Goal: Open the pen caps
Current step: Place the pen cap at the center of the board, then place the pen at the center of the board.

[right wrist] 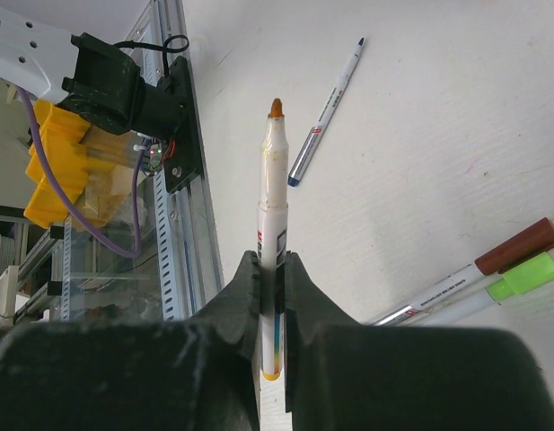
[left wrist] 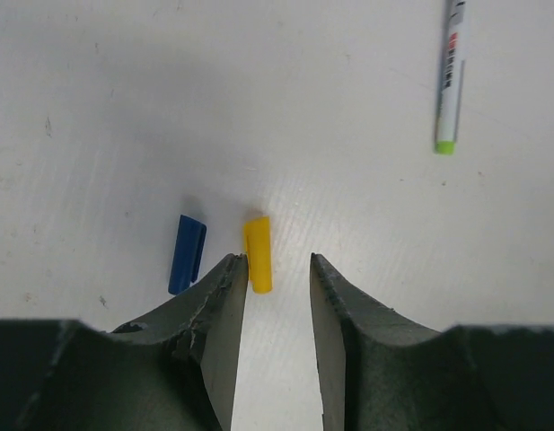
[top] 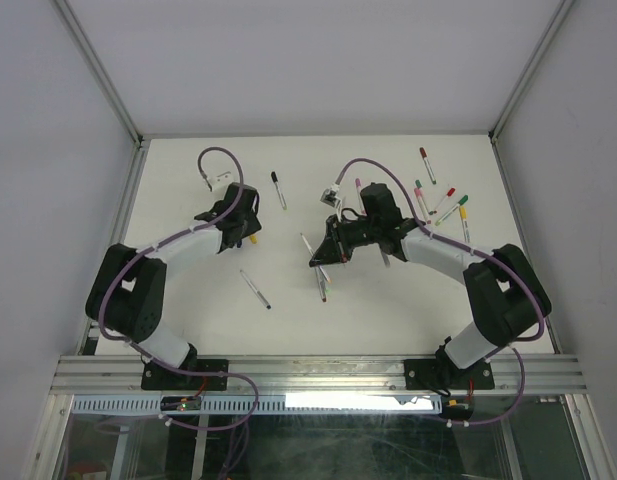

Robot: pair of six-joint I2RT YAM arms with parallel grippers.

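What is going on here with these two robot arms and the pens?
The right gripper is shut on a pen whose orange tip is bare. The left gripper is open and low over the table, a yellow cap and a blue cap lying just in front of it. Other pens lie around, some capped.

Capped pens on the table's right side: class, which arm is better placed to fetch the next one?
Probably the right. The capped pens lie beside the right gripper, though it must first drop its uncapped pen. The open left gripper is farther off.
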